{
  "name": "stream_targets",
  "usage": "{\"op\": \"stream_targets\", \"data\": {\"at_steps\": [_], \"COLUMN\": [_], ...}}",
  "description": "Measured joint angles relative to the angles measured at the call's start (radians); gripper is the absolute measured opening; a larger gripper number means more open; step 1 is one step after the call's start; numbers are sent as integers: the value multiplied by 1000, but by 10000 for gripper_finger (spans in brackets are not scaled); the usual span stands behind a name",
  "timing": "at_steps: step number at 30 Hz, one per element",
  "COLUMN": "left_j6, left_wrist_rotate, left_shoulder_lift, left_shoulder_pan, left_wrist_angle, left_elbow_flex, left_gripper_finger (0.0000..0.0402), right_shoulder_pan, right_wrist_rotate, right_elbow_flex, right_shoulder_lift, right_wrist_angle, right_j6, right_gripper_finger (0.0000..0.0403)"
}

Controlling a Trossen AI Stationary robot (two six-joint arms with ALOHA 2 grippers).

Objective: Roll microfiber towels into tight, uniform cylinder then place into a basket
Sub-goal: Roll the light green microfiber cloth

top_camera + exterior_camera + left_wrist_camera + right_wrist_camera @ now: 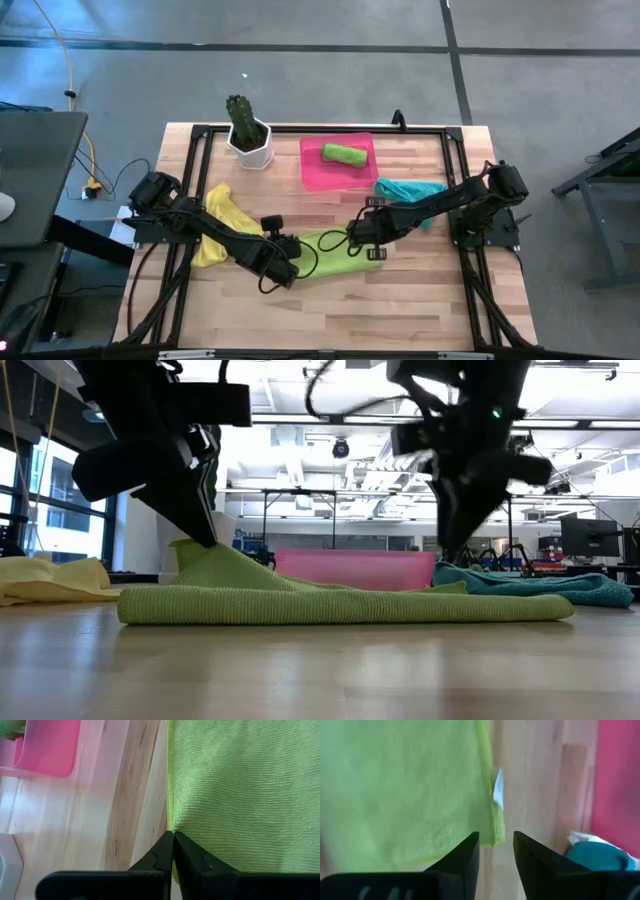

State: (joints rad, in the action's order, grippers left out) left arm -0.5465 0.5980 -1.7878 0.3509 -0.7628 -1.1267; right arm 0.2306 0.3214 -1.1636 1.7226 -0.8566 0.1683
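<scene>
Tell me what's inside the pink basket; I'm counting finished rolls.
One rolled lime green towel lies inside the pink basket. The rest of its floor shows bare from above; anything beneath the roll is covered.

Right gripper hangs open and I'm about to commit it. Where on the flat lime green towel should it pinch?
Probably the corner under the right gripper: the lime green towel lies flat, so only its edge offers a lip. Come from above, opposite the left gripper, shut on the far edge.

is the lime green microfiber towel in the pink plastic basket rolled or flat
Rolled. The lime green towel lies inside the pink plastic basket as a short compact cylinder, unlike the other green towel spread on the table.
</scene>
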Motion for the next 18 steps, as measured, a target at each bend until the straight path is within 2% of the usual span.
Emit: {"op": "stream_targets", "data": {"at_steps": [6, 11, 15, 18], "left_j6": [0, 0, 0, 0], "left_wrist_rotate": [-9, -70, -133, -117], "left_shoulder_lift": [0, 0, 0, 0], "left_shoulder_pan": [-20, -40, -51, -52], "left_wrist_angle": [0, 0, 0, -1], "left_elbow_flex": [0, 0, 0, 0], "left_gripper_finger": [5, 5, 5, 5], "right_shoulder_pan": [38, 47, 47, 44], "right_wrist_rotate": [-42, -40, -39, -38], "right_elbow_flex": [25, 62, 113, 148], "right_shoulder_lift": [-1, 0, 0, 0], "right_wrist_angle": [123, 151, 242, 289], "right_j6": [34, 81, 146, 141], "right_gripper_finger": [113, 113, 113, 113]}}
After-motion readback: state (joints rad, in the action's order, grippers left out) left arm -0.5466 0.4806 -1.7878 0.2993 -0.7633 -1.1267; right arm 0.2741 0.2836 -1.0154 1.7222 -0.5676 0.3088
